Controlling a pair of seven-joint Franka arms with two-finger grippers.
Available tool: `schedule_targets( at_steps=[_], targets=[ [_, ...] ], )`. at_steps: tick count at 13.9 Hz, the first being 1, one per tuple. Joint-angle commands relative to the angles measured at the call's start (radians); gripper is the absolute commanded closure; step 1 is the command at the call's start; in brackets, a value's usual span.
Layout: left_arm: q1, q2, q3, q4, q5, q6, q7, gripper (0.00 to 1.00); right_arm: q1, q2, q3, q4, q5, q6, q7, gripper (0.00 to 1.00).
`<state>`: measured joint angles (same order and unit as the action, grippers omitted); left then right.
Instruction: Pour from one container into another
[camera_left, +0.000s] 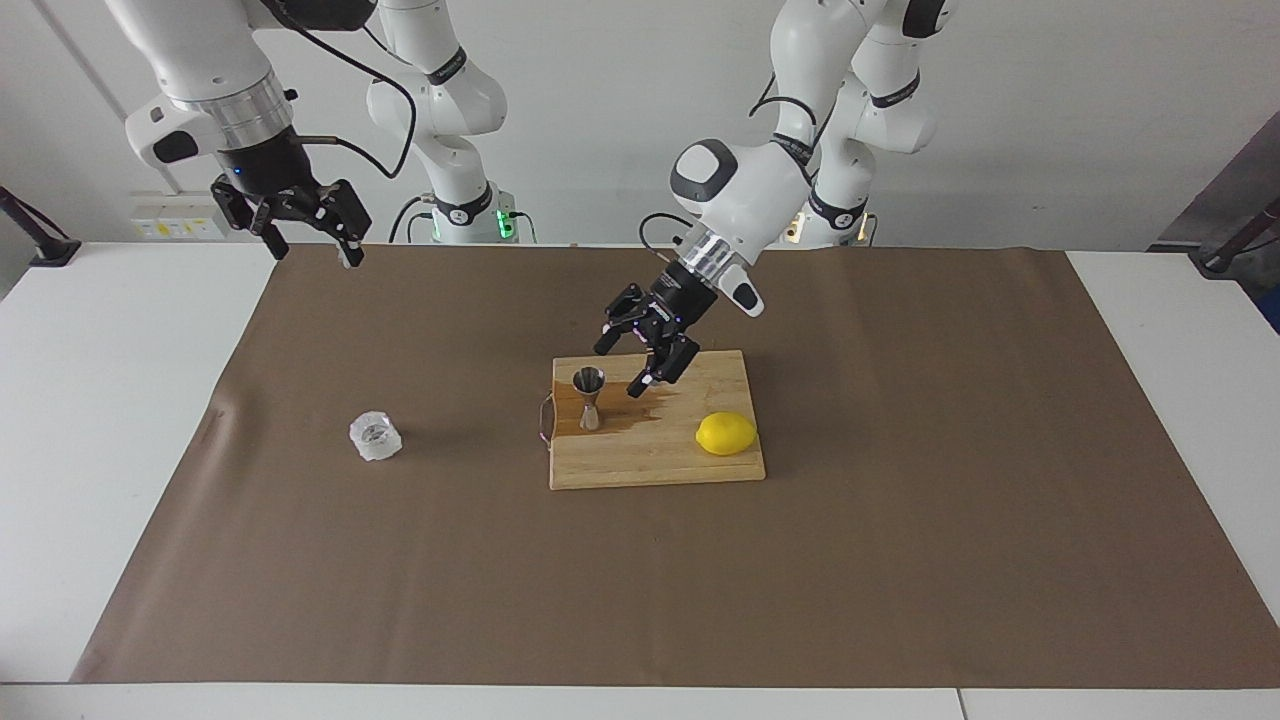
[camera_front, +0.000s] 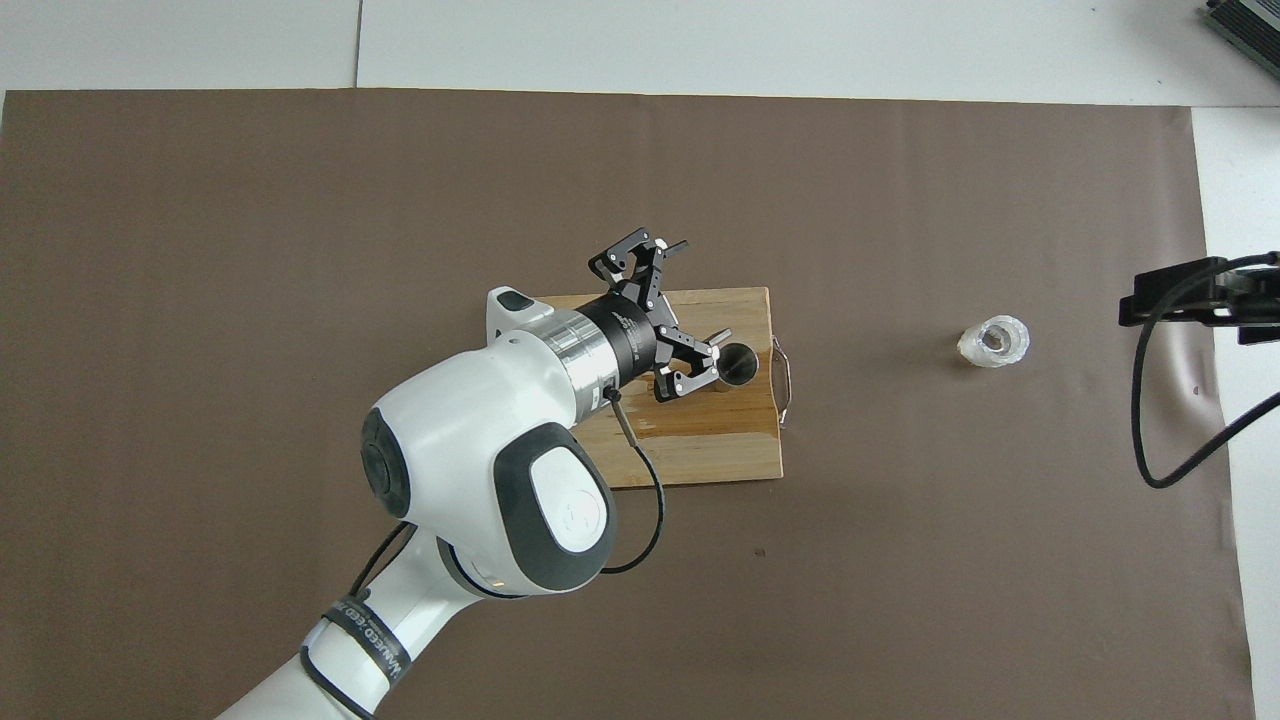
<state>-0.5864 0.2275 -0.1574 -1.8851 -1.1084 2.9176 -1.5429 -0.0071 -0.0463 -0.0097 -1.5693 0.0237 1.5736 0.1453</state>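
Brown mat covering table. Wooden board sitting frame centre. Left gripper hovering over board's upper edge, fingers spread, holding nothing. Right gripper waiting upper left, open, empty. Lemon lying on board. Steel jigger standing upright on board. Clear cup sitting on mat, centre-left of frame.

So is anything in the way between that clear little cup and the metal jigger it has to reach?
Nothing visible: only bare brown mat lies between the clear faceted cup and the steel jigger on the cutting board. The open left gripper hangs above the board beside the jigger.
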Motion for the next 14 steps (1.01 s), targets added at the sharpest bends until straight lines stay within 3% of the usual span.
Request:
schedule_targets(
  at_steps=[1, 10, 14],
  targets=[
    [0.075, -0.016, -0.004, 0.03, 0.181, -0.13, 0.03, 0.0, -0.014, -0.004, 0.004, 0.006, 0.029, -0.018, -0.024, 0.0],
    [0.198, -0.002, -0.001, 0.061, 0.721, -0.181, 0.116, 0.0, -0.014, -0.004, 0.004, 0.008, 0.029, -0.018, -0.024, 0.0],
    [0.273, -0.001, 0.002, 0.052, 0.76, -0.179, 0.353, 0.0, -0.014, -0.004, 0.004, 0.008, 0.029, -0.018, -0.024, 0.0]
  ],
)
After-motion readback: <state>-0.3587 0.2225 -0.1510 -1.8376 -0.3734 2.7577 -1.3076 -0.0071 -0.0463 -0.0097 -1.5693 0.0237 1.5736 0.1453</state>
